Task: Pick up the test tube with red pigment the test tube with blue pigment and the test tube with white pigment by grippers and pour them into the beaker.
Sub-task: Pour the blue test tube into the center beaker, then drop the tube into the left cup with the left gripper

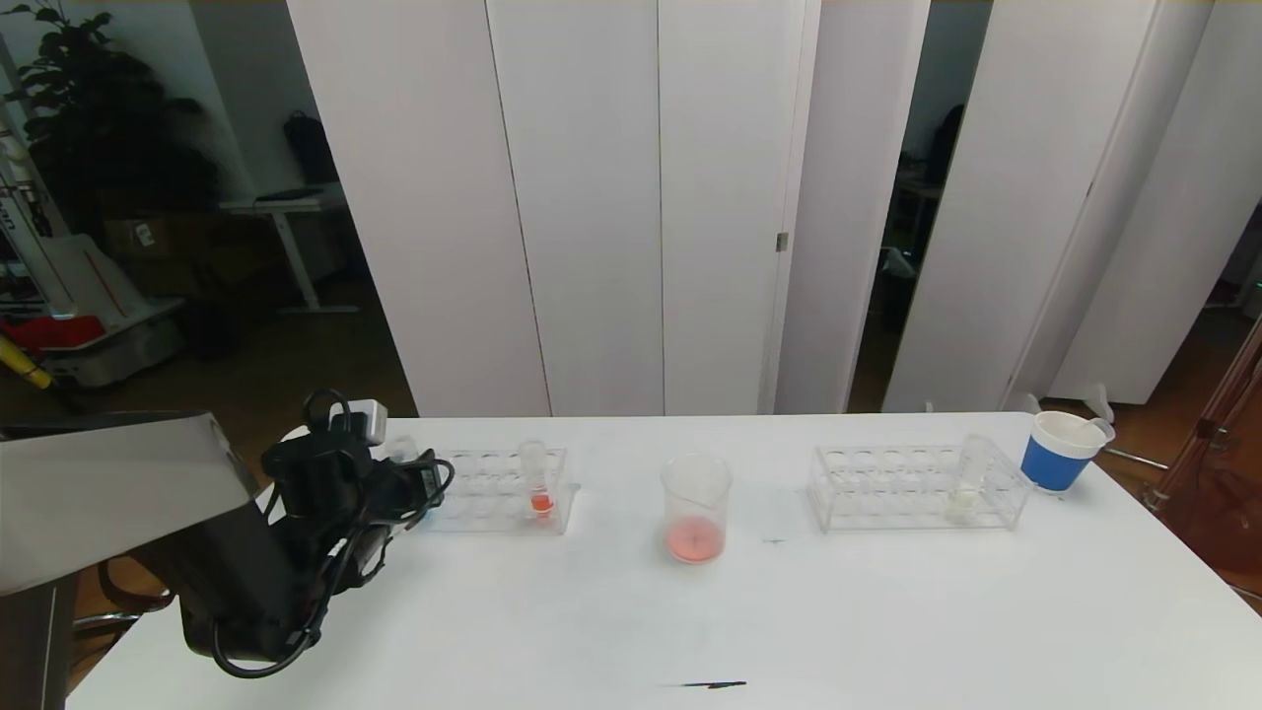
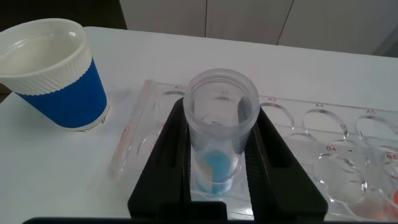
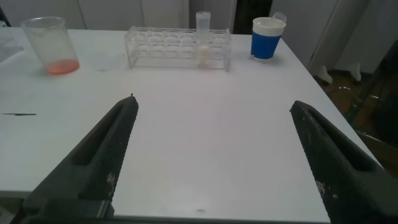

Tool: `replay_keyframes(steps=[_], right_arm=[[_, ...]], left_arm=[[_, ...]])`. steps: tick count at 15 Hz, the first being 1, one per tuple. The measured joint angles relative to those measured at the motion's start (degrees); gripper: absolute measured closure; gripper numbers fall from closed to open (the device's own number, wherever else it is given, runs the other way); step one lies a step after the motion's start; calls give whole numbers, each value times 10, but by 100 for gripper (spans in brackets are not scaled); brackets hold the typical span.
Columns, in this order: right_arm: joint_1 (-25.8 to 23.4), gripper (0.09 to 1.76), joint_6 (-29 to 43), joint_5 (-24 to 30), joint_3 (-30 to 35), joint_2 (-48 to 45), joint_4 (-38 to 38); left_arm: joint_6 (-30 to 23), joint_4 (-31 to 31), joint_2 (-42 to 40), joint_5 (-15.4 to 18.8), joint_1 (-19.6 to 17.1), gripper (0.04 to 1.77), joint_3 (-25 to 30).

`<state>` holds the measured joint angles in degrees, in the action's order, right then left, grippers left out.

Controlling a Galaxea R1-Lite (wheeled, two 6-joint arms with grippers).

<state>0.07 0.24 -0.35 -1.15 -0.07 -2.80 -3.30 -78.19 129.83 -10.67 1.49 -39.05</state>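
Note:
My left gripper (image 2: 222, 113) is shut on the test tube with blue pigment (image 2: 219, 168), which stands upright in the left rack (image 2: 323, 124). In the head view this gripper (image 1: 409, 483) is at the left rack's (image 1: 488, 493) left end. The test tube with red pigment (image 1: 537, 483) stands in the same rack. The beaker (image 1: 696, 508), mid-table, holds a little red liquid. The test tube with white pigment (image 1: 968, 483) stands in the right rack (image 1: 887, 488). My right gripper (image 3: 212, 102) is open above bare table, well short of the white tube (image 3: 203, 43) and the beaker (image 3: 51, 45).
A white paper cup with a blue band (image 2: 53, 74) stands close beside the left rack. Another such cup (image 1: 1060, 452) stands at the table's far right corner. A small black mark (image 1: 715, 683) lies near the front edge. White partition panels stand behind the table.

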Motion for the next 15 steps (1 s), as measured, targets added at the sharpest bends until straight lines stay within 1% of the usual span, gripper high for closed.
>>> replay_keyframes(steps=[4, 7, 9, 12, 14, 15], right_arm=[[0, 10, 0, 0, 0, 0, 0], [0, 10, 0, 0, 0, 0, 0], [0, 10, 0, 0, 0, 0, 0], [0, 10, 0, 0, 0, 0, 0], [0, 10, 0, 0, 0, 0, 0], [0, 10, 0, 0, 0, 0, 0]], left_arm=[[12, 7, -27, 4, 0, 123, 3], [33, 12, -59, 13, 0, 123, -1], [42, 30, -87, 25, -1, 123, -2], [44, 89, -138, 65, 0, 123, -7], [43, 154, -185, 108, 0, 123, -19], [43, 199, -208, 130, 0, 123, -33]])
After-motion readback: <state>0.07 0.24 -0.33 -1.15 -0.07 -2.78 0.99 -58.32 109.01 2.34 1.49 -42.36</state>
